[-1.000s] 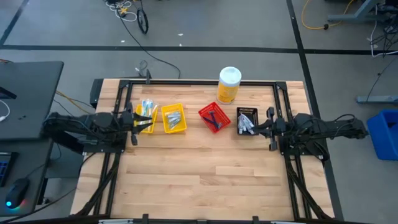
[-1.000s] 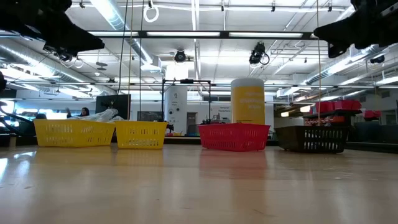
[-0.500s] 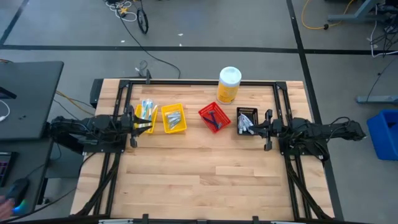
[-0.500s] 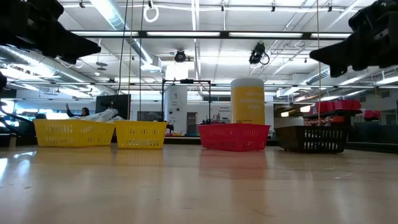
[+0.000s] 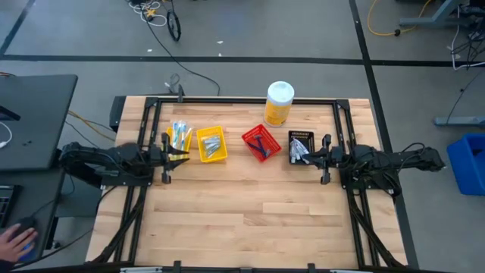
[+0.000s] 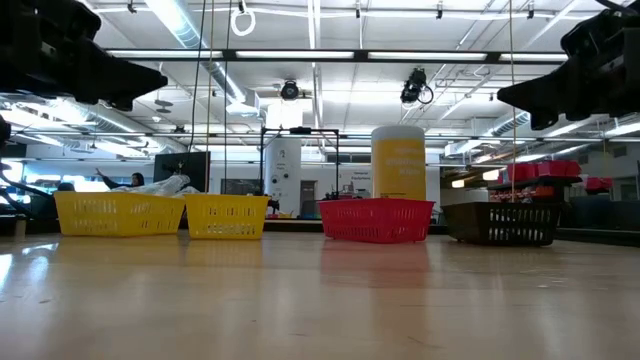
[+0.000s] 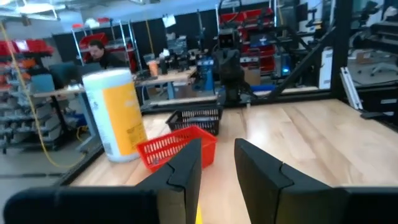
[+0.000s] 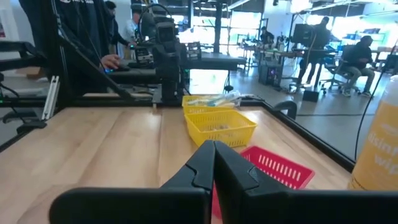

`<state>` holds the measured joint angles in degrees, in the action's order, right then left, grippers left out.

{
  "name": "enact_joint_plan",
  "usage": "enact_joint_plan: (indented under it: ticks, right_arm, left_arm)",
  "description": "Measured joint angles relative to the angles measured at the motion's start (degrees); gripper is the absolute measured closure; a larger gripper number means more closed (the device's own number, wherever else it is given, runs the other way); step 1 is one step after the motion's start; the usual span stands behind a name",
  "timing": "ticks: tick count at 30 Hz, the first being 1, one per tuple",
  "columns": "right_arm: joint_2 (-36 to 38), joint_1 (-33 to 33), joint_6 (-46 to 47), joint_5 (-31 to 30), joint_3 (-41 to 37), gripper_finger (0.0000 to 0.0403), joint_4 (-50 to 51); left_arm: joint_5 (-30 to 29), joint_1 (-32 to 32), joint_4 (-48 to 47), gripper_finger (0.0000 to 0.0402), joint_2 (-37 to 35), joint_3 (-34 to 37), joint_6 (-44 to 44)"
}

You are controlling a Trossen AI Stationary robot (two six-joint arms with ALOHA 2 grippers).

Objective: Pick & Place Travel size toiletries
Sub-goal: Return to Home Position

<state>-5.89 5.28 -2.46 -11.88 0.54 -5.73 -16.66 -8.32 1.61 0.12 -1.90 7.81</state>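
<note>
The travel size toiletries lie in four small bins in a row across the table's far half. Toothbrushes fill the left yellow bin [image 5: 179, 136] and silvery packets the second yellow bin [image 5: 211, 144]. Dark razors are in the red bin [image 5: 259, 144] and white tubes in the black bin [image 5: 301, 148]. My left gripper [image 5: 184, 155] hovers level at the left yellow bin's near edge; the left wrist view shows it [image 7: 217, 167] open with nothing between its fingers. My right gripper [image 5: 307, 158] hovers level beside the black bin's near right corner, shut [image 8: 214, 158] and empty.
A tall yellow canister with a white lid [image 5: 279, 102] stands at the far edge behind the red bin. The near half of the wooden table [image 5: 242, 216] is bare. A person's hand [image 5: 11, 243] rests on a mouse off the table's left side.
Both arms have sunk a little toward the table while staying level, as the low view shows. The bins and their contents have kept still.
</note>
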Motion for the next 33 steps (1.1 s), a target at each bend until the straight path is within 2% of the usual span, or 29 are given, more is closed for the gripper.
enact_joint_plan:
  ticks: [8,14,33]
  right_arm:
    - [-0.02,0.0,-0.58,0.0,0.01,0.0389,0.97]
    - [-0.02,0.0,-0.58,0.0,0.01,0.0389,1.24]
    - [-0.02,0.0,-0.58,0.0,0.02,0.039,1.26]
  left_arm:
    - [1.44,0.0,2.04,0.0297,0.65,1.28,-1.1]
    - [5.63,0.0,1.26,0.0297,1.01,1.26,-3.0]
    - [5.57,0.0,2.33,0.0297,0.98,1.35,-5.54]
